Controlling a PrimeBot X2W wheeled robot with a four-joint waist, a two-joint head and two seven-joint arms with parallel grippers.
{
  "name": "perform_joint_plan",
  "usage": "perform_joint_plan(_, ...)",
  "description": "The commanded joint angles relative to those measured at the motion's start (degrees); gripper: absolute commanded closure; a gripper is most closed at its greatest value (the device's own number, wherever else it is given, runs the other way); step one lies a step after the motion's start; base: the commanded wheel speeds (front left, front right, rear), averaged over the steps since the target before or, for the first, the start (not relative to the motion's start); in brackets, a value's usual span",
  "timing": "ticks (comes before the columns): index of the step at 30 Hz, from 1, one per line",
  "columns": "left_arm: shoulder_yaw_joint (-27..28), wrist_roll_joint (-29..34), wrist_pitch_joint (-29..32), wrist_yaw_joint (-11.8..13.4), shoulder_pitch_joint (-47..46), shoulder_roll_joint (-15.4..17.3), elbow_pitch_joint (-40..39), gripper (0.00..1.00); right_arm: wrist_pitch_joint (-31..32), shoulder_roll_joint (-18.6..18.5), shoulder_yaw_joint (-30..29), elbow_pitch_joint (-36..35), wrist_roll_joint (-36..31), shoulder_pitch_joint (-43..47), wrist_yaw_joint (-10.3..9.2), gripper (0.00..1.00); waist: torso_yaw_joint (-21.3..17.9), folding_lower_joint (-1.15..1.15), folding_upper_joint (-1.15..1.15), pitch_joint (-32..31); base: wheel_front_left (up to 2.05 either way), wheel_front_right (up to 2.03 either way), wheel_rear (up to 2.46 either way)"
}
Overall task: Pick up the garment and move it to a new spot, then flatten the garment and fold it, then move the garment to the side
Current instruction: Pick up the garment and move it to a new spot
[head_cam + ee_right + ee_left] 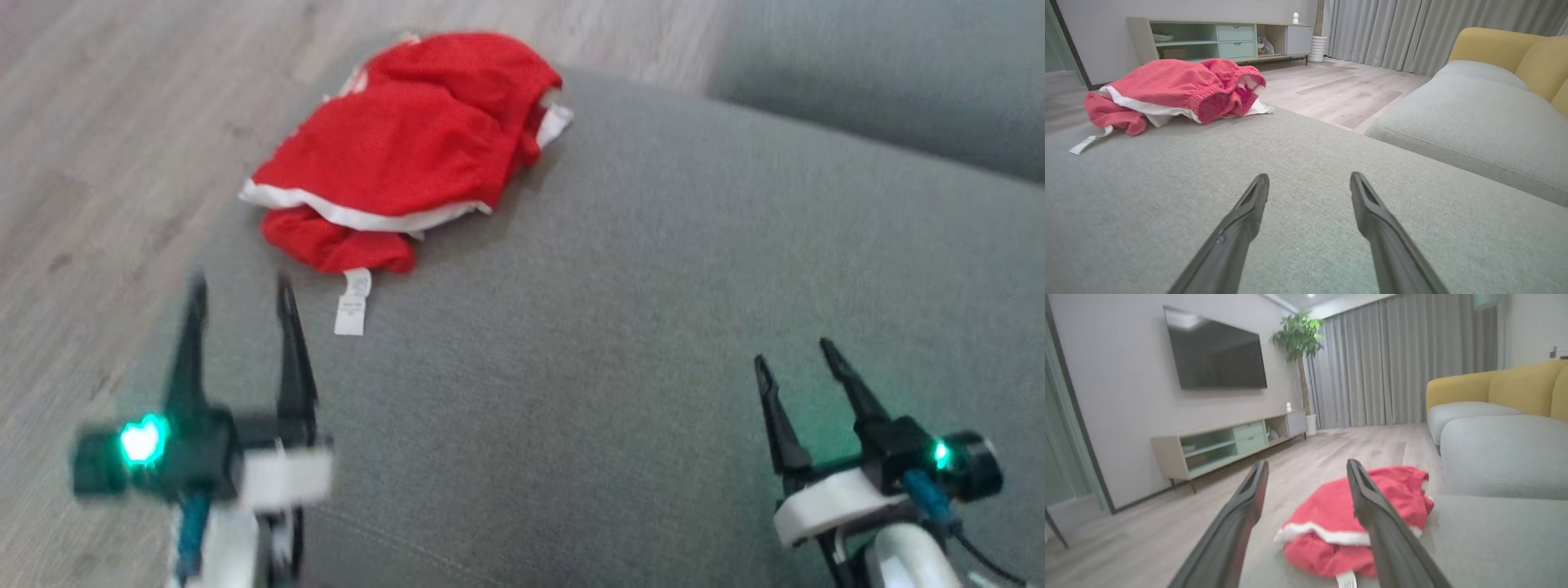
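Garment (pixel 400 155), red with white trim, lies crumpled at the far left corner of a grey sofa cushion (pixel 653 327). The left pincer (pixel 242 287) hangs near it, the right pincer (pixel 793 353) well apart; both stand spread wide, holding nothing.

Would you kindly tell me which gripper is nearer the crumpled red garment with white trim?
Left. The left gripper, open, sits just short of the crumpled red garment with white trim; the right gripper, open, is well to its right over the grey cushion.
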Motion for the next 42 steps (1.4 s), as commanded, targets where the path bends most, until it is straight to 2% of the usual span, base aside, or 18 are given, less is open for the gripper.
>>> perform_joint_plan(1,1.69,1.14,-0.52,-0.15,-6.38,1.64,-3.23,0.0,-0.62,-0.52,0.5,-2.42,-1.67,-3.67,-0.04,0.0,-1.8,0.0,0.0,4.5,0.0,0.0,0.0)
perform_joint_plan(4,2.04,1.28,-0.52,-1.16,-13.26,3.74,-3.47,0.0,-0.62,-0.52,-0.82,-3.67,-4.66,-5.12,-0.04,0.0,-3.22,0.0,0.0,8.61,0.0,0.0,0.0)
perform_joint_plan(6,2.42,1.16,-0.52,-2.47,-18.35,5.68,-0.86,0.0,-0.62,-0.84,-1.35,-4.63,-6.4,-6.2,-0.04,0.0,-4.19,0.0,0.0,11.66,0.0,0.0,0.0)
perform_joint_plan(12,2.67,-0.49,0.29,-6.68,-36.78,8.54,16.22,0.0,-0.62,-4.74,-2.54,-7.63,-8.47,-9.33,-0.04,0.0,-5.67,0.0,0.0,19.91,0.0,0.0,0.0)
perform_joint_plan(18,0.74,-1.1,7.48,-10.41,-51.89,8.86,33.44,0.0,-0.62,-8.03,-3.35,-9.98,-9.52,-9.64,-0.04,0.0,-6.45,0.0,0.0,24.53,0.0,0.0,0.0)
perform_joint_plan(20,0.64,-1.33,9.14,-10.67,-53.39,8.72,36.26,0.0,-0.62,-8.48,-3.21,-10.23,-9.69,-9.72,-0.04,0.0,-6.67,0.0,0.0,24.98,0.0,0.0,0.0)
perform_joint_plan(22,0.39,-1.5,13.5,-10.98,-55.68,8.84,42.15,0.0,-0.62,-9.17,-2.78,-10.8,-9.87,-10.08,-0.04,0.0,-7.2,0.0,0.0,25.83,0.0,0.0,0.0)
perform_joint_plan(25,0.16,-1.08,19.25,-9.89,-57.76,9.42,50.25,0.0,-0.62,-9.64,-2.09,-11.37,-10.06,-10.83,-0.04,0.0,-8.08,0.0,0.0,26.66,0.0,0.0,0.0)
perform_joint_plan(29,0.53,-2.03,19.23,-9.89,-59.4,9.41,55.74,0.0,-0.62,-9.59,-1.69,-11.66,-10.18,-11.74,-0.04,0.0,-8.76,0.0,0.0,27.41,0.0,0.0,0.0)
perform_joint_plan(30,0.63,-2.18,17.84,-9.65,-59.75,9.47,56.28,0.67,-0.62,-9.52,-1.73,-11.73,-10.21,-11.85,-0.04,0.0,-8.8,0.0,0.0,27.55,0.0,0.0,0.0)
perform_joint_plan(31,0.65,-2.28,16.41,-9.51,-60.06,9.47,56.73,1.0,-0.62,-9.45,-1.81,-11.78,-10.22,-11.91,-0.04,0.0,-8.8,0.0,0.0,27.67,0.0,0.0,0.0)
perform_joint_plan(36,0.14,-2.25,9.44,-9.53,-62.25,10.07,58.07,1.0,-0.62,-8.93,-2.27,-11.26,-10.24,-11.7,-0.04,0.0,-8.43,0.0,0.0,26.7,0.0,0.0,0.0)
perform_joint_plan(42,-1.31,-0.95,3.69,-9.18,-65.89,12.1,56.9,1.0,-0.62,-6.55,-0.97,-9.94,-9.54,-11.84,-0.04,0.0,-9.48,0.0,0.0,21.69,0.0,0.0,0.0)
